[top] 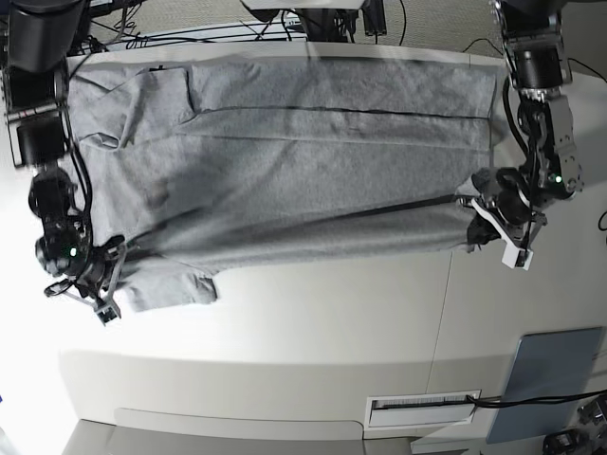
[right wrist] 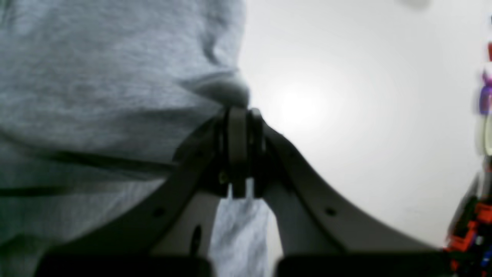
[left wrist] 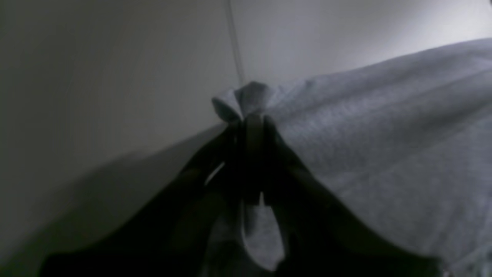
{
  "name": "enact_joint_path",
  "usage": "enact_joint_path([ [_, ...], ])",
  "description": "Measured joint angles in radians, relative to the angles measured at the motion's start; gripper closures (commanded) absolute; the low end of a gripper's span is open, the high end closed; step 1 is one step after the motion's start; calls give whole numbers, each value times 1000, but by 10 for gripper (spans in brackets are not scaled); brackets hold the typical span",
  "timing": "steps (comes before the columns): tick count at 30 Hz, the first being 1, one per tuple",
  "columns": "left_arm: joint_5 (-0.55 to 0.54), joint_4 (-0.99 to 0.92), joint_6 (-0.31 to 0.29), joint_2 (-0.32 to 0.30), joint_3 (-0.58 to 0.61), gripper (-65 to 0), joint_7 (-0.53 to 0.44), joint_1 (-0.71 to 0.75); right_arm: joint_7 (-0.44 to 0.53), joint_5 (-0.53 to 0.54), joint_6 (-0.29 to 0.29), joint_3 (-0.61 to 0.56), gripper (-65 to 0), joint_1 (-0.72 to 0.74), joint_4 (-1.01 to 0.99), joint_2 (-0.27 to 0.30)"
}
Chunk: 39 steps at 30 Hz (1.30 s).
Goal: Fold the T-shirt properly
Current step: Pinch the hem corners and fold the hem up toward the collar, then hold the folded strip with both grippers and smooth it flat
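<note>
Both end effectors clamped on T-shirt (top: 285, 142) edges — left (left wrist: 253, 119), right (right wrist: 240, 111), blue-grey panel (top: 545, 384) well apart

Lab: robot arms (top: 536, 104), cabling (top: 180, 33)

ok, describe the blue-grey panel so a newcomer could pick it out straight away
Start from the white table, where the grey T-shirt lies spread across the far half. In the base view, go to the near right corner: the blue-grey panel lies there, well clear of the shirt. It is the only flat, rigid, straight-edged rectangle; the white labelled strip beside it is far slimmer.
</note>
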Motion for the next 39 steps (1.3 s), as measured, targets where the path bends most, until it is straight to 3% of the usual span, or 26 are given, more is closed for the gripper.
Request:
enact_joint_path([
  [8, -96, 100, -4, 1, -117, 0, 11, 146, -37, 11, -3, 304, 0, -324, 289, 0],
  [11, -113, 151, -38, 0, -160, 0, 10, 215, -53, 10, -6, 404, 0, -446, 413, 3],
  [22, -149, 278, -59, 0, -227, 0, 7, 449, -77, 10, -29, 607, 0, -830, 750, -24],
  [39, -176, 279, -58, 0, -245, 0, 7, 547, -105, 10, -29, 636, 0, -1045, 781, -48],
])
